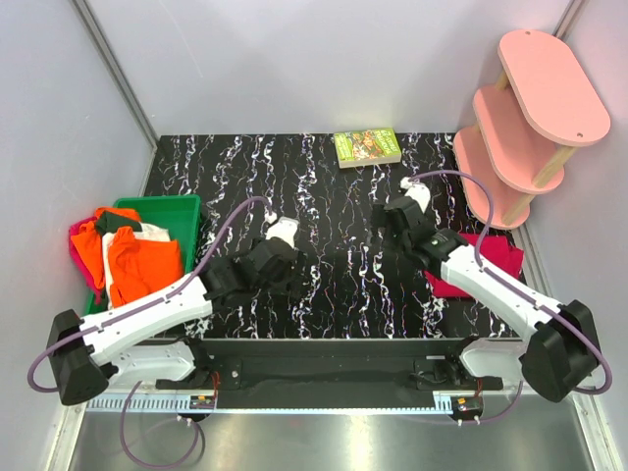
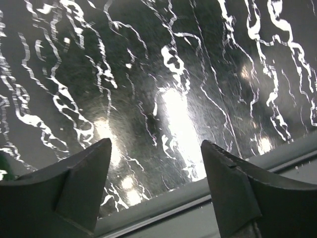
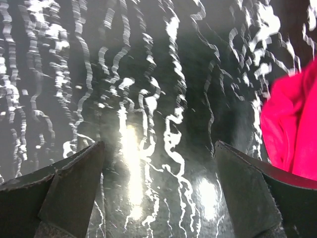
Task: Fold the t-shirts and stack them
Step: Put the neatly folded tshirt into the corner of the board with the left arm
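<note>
Black marbled tbl (image 1: 334,196) w/ green book (image 1: 367,147), crimson t-shirt (image 1: 498,255) on it.

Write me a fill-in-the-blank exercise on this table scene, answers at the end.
1. The orange t-shirt sits piled with other shirts in a bin whose colour is ____.
2. The left gripper and the right gripper are both ____, holding nothing.
3. The crimson t-shirt lies on the ____ side of the table.
4. The tiered shelf in the far corner is coloured ____.
Missing words: green; open; right; pink.
</note>
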{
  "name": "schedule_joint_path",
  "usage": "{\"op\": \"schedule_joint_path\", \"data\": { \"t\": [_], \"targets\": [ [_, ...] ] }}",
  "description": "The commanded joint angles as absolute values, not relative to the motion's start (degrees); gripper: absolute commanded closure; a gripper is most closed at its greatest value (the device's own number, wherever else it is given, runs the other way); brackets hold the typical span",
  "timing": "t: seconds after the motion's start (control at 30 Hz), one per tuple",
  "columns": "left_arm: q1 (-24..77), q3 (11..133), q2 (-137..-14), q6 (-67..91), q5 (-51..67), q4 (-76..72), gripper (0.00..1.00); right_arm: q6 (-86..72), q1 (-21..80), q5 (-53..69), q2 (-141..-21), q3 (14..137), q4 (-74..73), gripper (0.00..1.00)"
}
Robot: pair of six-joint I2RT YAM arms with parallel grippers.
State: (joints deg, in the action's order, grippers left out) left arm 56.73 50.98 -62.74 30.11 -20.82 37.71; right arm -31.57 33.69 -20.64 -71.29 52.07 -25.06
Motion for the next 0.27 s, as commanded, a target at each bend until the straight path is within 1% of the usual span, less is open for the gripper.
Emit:
{"op": "schedule_joint_path", "data": {
  "t": [0.0,0.1,0.2,0.23],
  "targets": [
    [56.4,52.6,-61.3,32.2,-27.5,37.0,0.18,-26.4,38.4,-26.4,-71.5,56.6,-22.3,0.00],
    [56.1,53.5,-61.8,33.6,-29.2,37.4,0.18,-25.4,41.6,-29.4,-72.7,58.2,-22.4,0.00],
    [54.8,55.4,-64.2,34.2,-28.4,37.8,0.25,-24.0,43.6,-30.5,-74.0,59.5,-22.6,0.00],
    [54.7,55.9,-64.8,34.6,-28.5,38.2,0.23,-23.6,43.8,-30.6,-74.3,60.2,-22.6,0.00]
  ]
}}
